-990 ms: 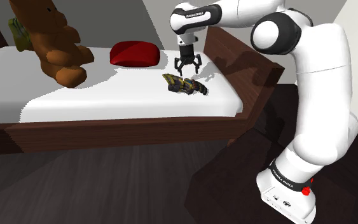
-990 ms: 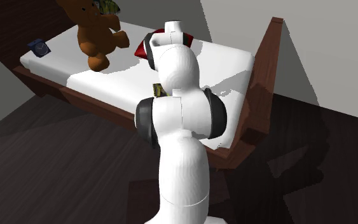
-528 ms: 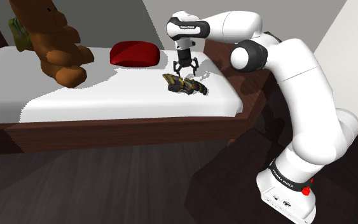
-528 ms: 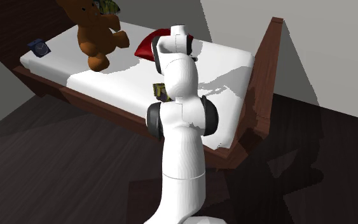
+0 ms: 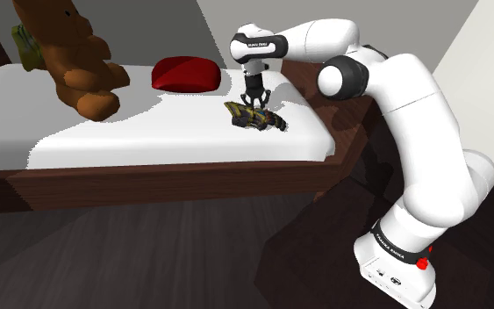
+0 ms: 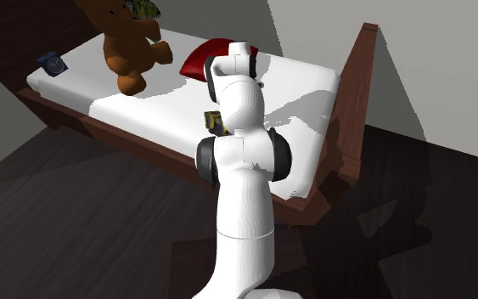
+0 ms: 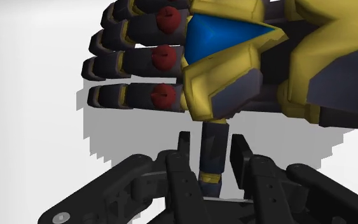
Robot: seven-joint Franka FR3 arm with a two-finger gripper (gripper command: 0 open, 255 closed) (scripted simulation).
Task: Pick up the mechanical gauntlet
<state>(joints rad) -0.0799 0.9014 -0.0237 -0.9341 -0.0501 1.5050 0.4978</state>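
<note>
The mechanical gauntlet [image 5: 255,118] lies flat on the white mattress of the bed [image 5: 148,132], toward the shoulder view's right and close to the wooden footboard. It is well apart from the red cushion [image 5: 185,74] and the brown teddy bear [image 5: 78,61] farther left.

The end effector [image 5: 254,99] hangs directly over it. In the wrist view the end effector [image 7: 212,149] is open only narrowly. Its fingers [image 7: 185,147] bracket the gauntlet's dark thumb segment, with a sliver of gap on one side, so nothing is gripped yet.

The gauntlet [image 7: 234,57] looks like rigid plating: yellow armour, a blue wedge and red-studded dark digits. It is probably stiff, fairly light and smooth-faced, so it could slip. The thumb is a slim handle and may let the body swing or twist, and the broad yellow hand section would probably hold steadier.

The cuff end runs out of the wrist view, and the underside is pressed into the mattress. In the second exterior view the arm [image 6: 241,161] covers nearly all of the gauntlet. I cannot tell whether the other finger already touches the thumb.
</note>
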